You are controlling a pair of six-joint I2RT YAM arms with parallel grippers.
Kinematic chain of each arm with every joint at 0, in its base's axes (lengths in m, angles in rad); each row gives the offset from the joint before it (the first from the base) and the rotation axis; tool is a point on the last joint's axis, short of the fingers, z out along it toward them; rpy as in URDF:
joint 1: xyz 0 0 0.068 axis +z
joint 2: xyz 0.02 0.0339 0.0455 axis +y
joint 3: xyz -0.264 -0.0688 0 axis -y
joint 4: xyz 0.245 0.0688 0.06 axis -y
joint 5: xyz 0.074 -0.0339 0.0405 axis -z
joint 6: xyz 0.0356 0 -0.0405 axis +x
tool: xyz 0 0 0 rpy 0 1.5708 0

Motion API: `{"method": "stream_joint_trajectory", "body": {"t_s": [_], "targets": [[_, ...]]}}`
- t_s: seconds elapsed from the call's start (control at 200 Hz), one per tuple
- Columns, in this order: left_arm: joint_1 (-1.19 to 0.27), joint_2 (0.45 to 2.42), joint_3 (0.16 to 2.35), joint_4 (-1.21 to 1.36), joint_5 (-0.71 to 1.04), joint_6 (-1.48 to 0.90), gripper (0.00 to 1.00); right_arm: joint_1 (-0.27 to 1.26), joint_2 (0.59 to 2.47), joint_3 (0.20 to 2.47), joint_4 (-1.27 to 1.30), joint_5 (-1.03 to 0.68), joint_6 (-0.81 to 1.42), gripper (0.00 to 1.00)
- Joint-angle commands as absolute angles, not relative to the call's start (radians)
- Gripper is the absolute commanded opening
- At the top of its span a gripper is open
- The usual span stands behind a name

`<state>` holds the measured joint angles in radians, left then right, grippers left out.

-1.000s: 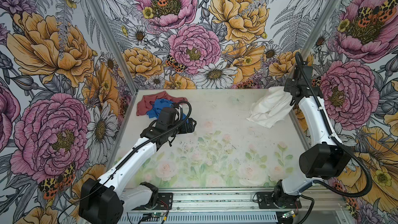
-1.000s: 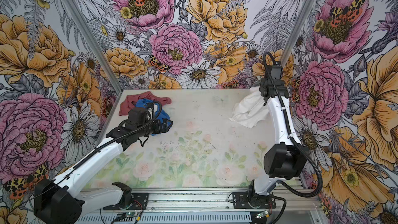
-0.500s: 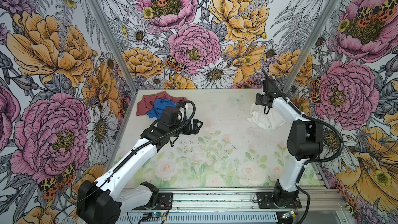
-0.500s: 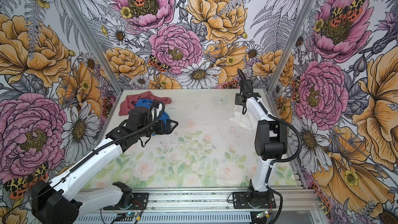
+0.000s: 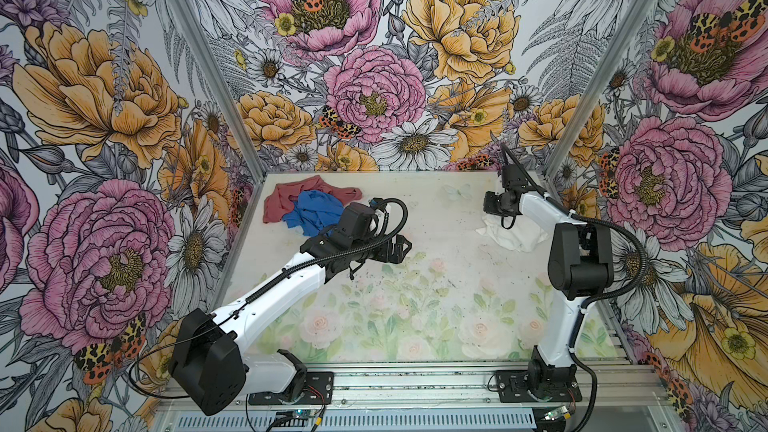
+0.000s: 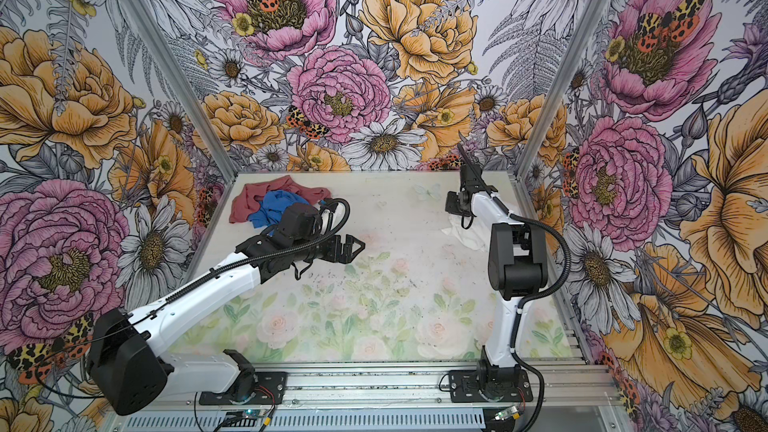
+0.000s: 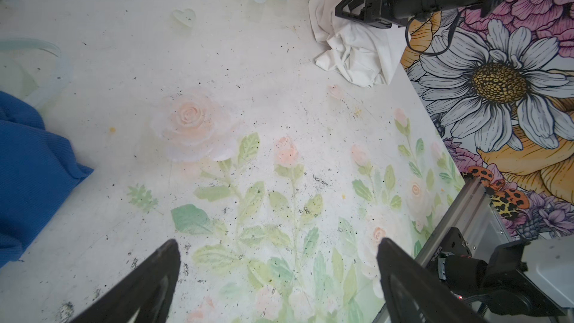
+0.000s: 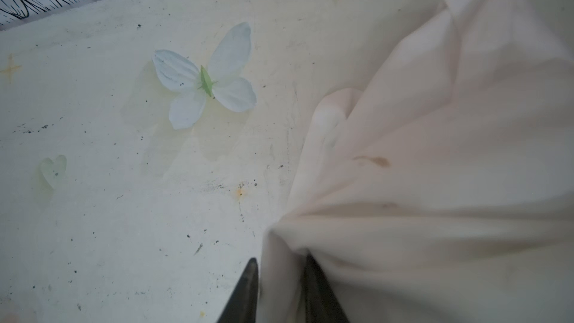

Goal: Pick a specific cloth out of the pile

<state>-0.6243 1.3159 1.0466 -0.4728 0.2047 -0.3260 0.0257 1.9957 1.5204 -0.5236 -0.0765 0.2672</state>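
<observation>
In both top views the white cloth [image 5: 513, 236] [image 6: 467, 236] lies crumpled on the table [image 5: 436, 284] by the right wall, well apart from the pile [image 5: 307, 205] of dusty-red cloth [image 5: 286, 197] and bright blue cloth [image 5: 311, 216] in the far left corner; the right gripper [image 5: 490, 207] hangs low over the white cloth's far edge; the left gripper [image 5: 401, 245] hovers over bare table near the middle, jaws wide and empty.

In the left wrist view the left gripper's fingers [image 7: 155, 274] frame only table; the white cloth [image 7: 351, 54] sits heaped under the right gripper [image 7: 351, 7], touching nothing coloured.

In the right wrist view the right gripper [image 8: 279, 259] has its fingers around a bunched fold of the white cloth [image 8: 435, 166], creases fanning from the pinch; how firmly it holds, if it still does, cannot be told.

The step looks like setting the cloth down; the jaws should part fully before the arm lifts straight up, lest the thin fabric snag and trail.
</observation>
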Motion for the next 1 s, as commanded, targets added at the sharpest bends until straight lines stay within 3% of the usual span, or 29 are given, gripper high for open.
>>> {"method": "stream_joint_trajectory", "body": {"t_s": [0.0, 0.205, 0.32, 0.51, 0.836, 0.996], "targets": [[-0.625, 1.321, 1.077, -0.452, 0.178, -0.298, 0.99, 0.029, 1.920, 1.505, -0.523, -0.060, 0.218, 0.71], [-0.625, 1.333, 1.064, -0.433, 0.189, -0.304, 0.99, 0.012, 1.717, 1.423, -0.528, 0.074, 0.174, 0.89], [-0.624, 1.349, 1.054, -0.409, 0.210, -0.315, 0.99, -0.057, 1.673, 1.362, -0.527, 0.131, 0.185, 0.93], [-0.626, 1.367, 1.052, -0.400, 0.223, -0.306, 0.99, -0.160, 1.796, 1.358, -0.552, 0.106, 0.152, 0.94], [-0.597, 1.386, 1.023, -0.381, 0.236, -0.305, 0.99, -0.170, 2.004, 1.528, -0.623, -0.110, 0.131, 0.98], [-0.594, 1.375, 1.011, -0.379, 0.234, -0.309, 0.99, -0.142, 2.056, 1.547, -0.673, -0.092, 0.116, 0.99]]}}
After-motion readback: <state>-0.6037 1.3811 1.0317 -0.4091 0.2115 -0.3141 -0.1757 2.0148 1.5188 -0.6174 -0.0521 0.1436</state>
